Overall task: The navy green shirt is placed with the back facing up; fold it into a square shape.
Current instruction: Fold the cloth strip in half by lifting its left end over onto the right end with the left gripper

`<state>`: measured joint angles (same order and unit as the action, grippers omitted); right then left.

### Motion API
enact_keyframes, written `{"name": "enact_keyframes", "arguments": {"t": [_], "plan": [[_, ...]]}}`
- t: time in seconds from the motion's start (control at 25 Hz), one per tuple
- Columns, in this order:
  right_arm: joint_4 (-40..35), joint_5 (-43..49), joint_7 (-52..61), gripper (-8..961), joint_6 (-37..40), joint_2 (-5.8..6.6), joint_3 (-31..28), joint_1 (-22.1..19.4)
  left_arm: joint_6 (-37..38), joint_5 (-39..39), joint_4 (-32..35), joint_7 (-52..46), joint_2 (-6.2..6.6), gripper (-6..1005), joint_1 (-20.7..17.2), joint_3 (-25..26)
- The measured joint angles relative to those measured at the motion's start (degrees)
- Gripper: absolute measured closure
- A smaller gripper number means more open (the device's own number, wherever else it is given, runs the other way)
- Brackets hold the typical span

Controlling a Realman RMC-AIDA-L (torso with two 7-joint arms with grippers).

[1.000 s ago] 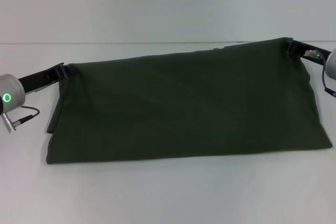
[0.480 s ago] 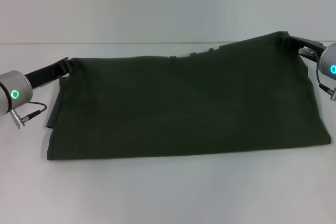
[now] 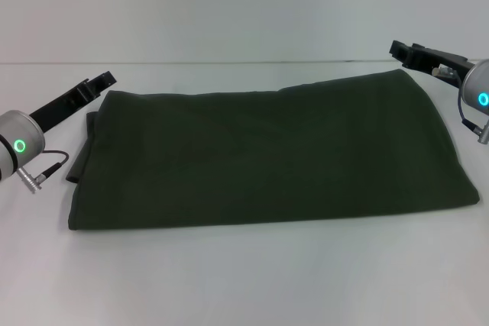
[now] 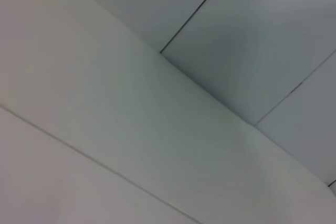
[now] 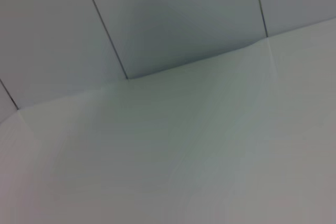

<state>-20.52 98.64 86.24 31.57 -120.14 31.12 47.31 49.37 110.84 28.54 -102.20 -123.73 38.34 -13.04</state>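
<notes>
Lying flat now: navy green shirt (image 3: 267, 158) | left gripper (image 3: 103, 80), right gripper (image 3: 401, 48) released corners | fingers' spread unclear

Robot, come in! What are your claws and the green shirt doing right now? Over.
Left claw and right claw at the far corners, off the cloth. Navy green shirt flat, folded into a wide band. Nothing in the way.

One navy green shirt (image 3: 267, 158), folded over, lies on one white tabletop (image 3: 244, 288). Two grippers in head view: one left gripper (image 3: 103, 80), one right gripper (image 3: 399, 48). The left wrist housing shows one green light, the right one blue light.
</notes>
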Motion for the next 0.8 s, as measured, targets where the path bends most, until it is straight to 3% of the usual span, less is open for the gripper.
{"name": "enact_keyframes", "arguments": {"t": [0.04, 0.12, 0.2, 0.28, 0.36, 0.4, 0.6, 0.72, 0.8], "plan": [[0.04, -0.49, -0.01, 773, 0.11, -0.01, 0.0, -0.05, 0.03, -0.03, -0.07, 0.05, -0.06, 736, -0.01, 0.0], [0.14, -2.18, 0.0, 534, 0.83, -0.04, 0.0, -0.38, 0.45, -0.05, -0.24, 0.05, -0.08, 696, -0.11, -0.02], [0.02, -4.43, 0.36, 451, 5.11, 0.33, -0.01, -1.91, 1.75, -0.08, -0.31, -0.02, -0.06, 656, -0.49, -0.04], [-0.23, -4.62, 0.48, 369, 7.37, 0.45, 0.0, -2.6, 4.28, -0.1, -0.19, -0.19, 0.11, 554, -1.05, -0.03], [-1.38, -4.48, 0.35, 286, 14.33, 0.72, 0.08, -4.66, 9.2, -0.1, 0.53, -0.82, 0.62, 452, -2.21, 0.15], [-2.01, -4.32, 0.05, 284, 17.5, 0.86, 0.3, -5.74, 11.13, -0.06, 0.95, -1.4, 0.83, 401, -2.69, 0.27], [-5.58, -1.2, -5.69, 272, 33.33, 1.77, 7.63, -10.33, 22.44, 3.16, 5.36, -12.77, 2.84, 336, -6.41, -0.22], [-7.85, 1.98, -12.24, 265, 37.99, 1.38, 12.74, -12.3, 27.06, 7.77, 8.24, -18.19, 3.68, 322, -7.2, -0.3], [-8.62, 3.43, -16.34, 260, 39.33, 0.81, 14.75, -13.2, 35.18, 16.05, 12.9, -25.49, 4.89, 320, -7.61, 0.24]]}}
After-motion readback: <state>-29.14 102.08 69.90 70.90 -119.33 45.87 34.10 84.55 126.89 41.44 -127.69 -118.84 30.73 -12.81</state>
